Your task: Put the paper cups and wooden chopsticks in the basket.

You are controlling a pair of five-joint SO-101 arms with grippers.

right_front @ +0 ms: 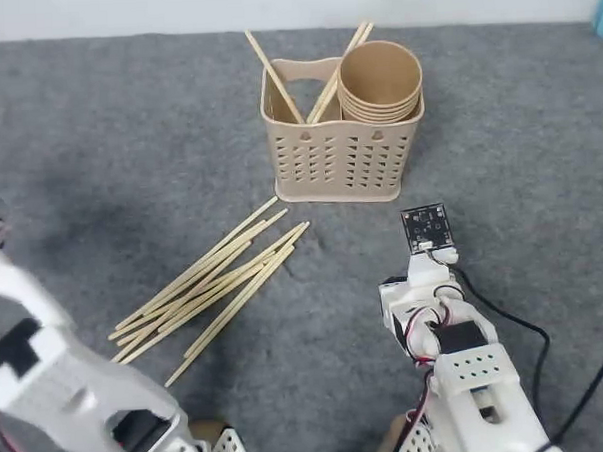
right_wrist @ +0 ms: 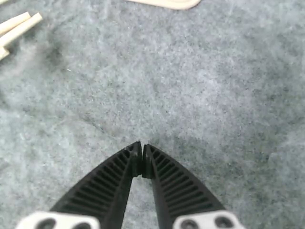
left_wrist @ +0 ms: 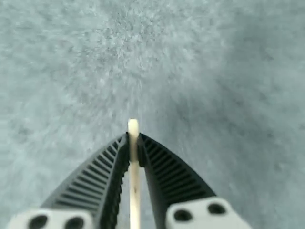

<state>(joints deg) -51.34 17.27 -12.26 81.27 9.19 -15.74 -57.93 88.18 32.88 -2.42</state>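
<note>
The left pincer (left_wrist: 133, 139) is clenching one wooden chopstick (left_wrist: 133, 128), whose tip is poking just beyond it; the right pincer (right_wrist: 142, 151) is hanging clenched, jaws touching, above carpet (right_wrist: 214, 71).

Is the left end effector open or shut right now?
Shut on a wooden chopstick: the jaws of the left end effector press both sides of it, its tip poking out between them.

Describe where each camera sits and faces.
High view: fixed above the grey mat, looking down on the basket, paper cups and loose chopsticks; both arms at the near edge.
Left wrist view: on the left arm, looking along the left pincer, shut on one chopstick, at the mat.
Right wrist view: on the right arm, looking along the shut right pincer at the mat.
Shared: loose chopsticks and basket, in high and right wrist views.
</note>
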